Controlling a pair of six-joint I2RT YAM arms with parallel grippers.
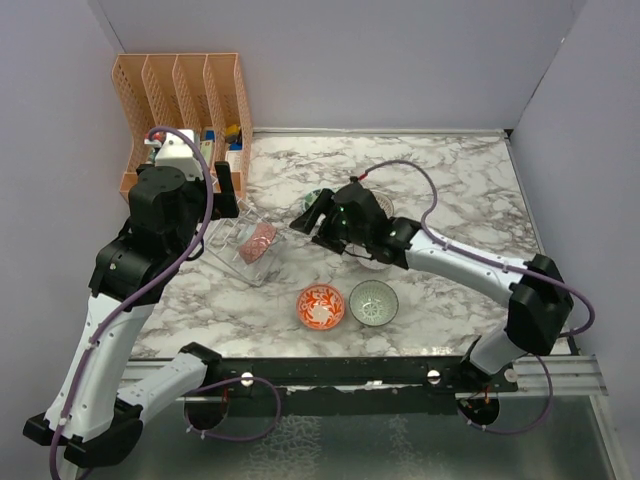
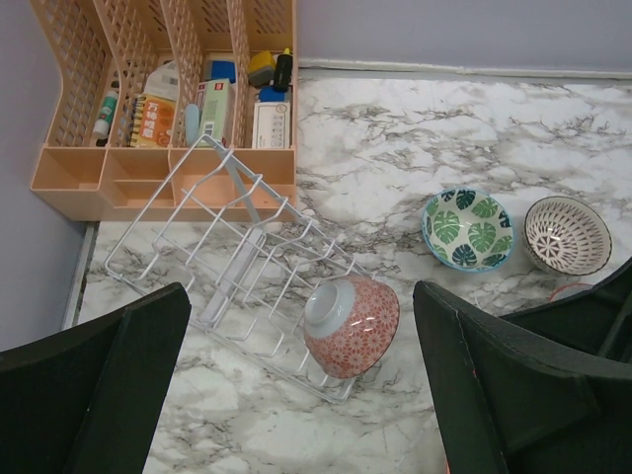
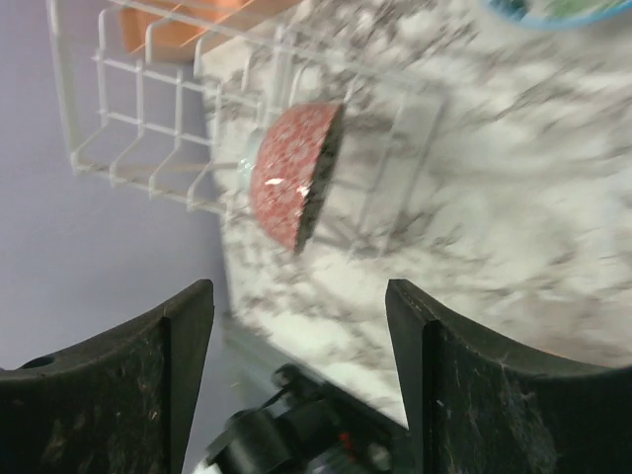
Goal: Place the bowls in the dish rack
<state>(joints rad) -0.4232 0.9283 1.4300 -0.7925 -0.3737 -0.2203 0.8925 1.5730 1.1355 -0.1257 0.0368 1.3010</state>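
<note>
**Top external.** Finds the left pincer (image 1: 228,195) released and grasping nothing, poised just behind the dish rack (image 1: 232,256), with the orange organizer (image 1: 185,105) close at its back. Finds the right pincer (image 1: 310,220) released too, with the rack just to its left. Places a red-patterned bowl (image 1: 262,242) in the rack, between the two pincers. Places an orange-red bowl (image 1: 321,306) and a pale green bowl (image 1: 373,302) loose on the desk (image 1: 460,180), nearer the bases than the right pincer. Offers wide bare marble to that pincer's right, and little room to its left.

**Left wrist.** Looks down between spread fingers (image 2: 109,395) onto the rack. Puts the red-patterned bowl below and to the front right of the pincer, tipped on its side at the rack's near end. Sets a leaf-patterned bowl (image 2: 467,229) and a white lattice bowl (image 2: 567,235) ahead and to the right, side by side and just apart. Shows the rack lying askew, one corner near the desk's left edge. Probably risks sliding the thin wire frame, or rolling the bowl out, with one stray nudge.

**Right wrist.** Comes blurred, yet shows the fingers (image 3: 109,385) parted with nothing between. Has the bowl on edge among the wires ahead, and a wall (image 3: 118,247) close beyond. Likely risks an arm-to-arm knock if both pincers crowd this one rack.
</note>
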